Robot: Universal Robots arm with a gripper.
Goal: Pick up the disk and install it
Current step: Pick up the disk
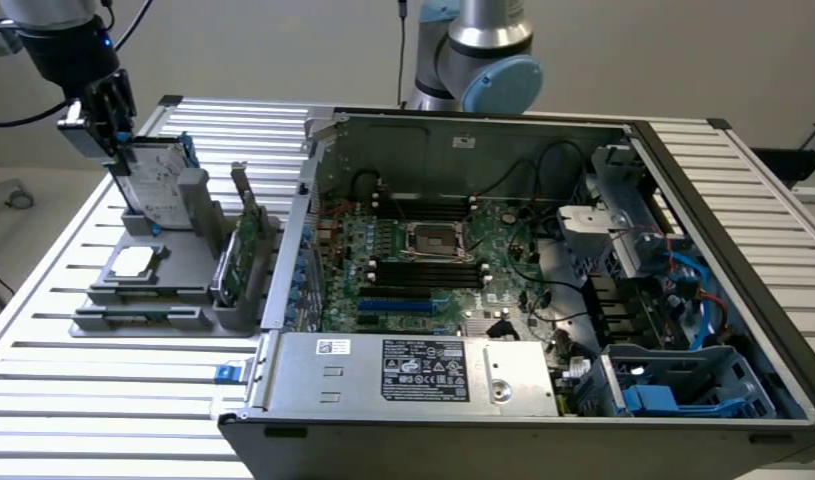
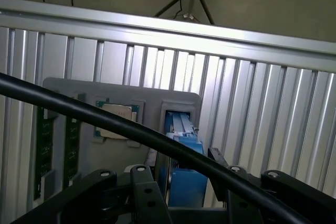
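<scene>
The disk [image 1: 160,185] stands on edge in a slot of the grey holder [image 1: 167,300] at the exterior view's left, silver-grey with blue rails. My gripper [image 1: 114,148] is at the disk's top end, with a finger beside each of its flat sides. In the wrist view the disk's blue rail [image 2: 184,156] runs between the black fingers [image 2: 144,195], still in its slot in the holder [image 2: 157,103]. The jaws are part open around the disk.
A small silver chip [image 1: 131,262] [image 2: 118,121] lies on the holder, and a green circuit card [image 1: 247,235] stands beside it. The open computer case [image 1: 514,130] is to the exterior view's right, with a blue drive bay [image 1: 674,385] at its near right corner. A black cable [image 2: 79,108] crosses the wrist view.
</scene>
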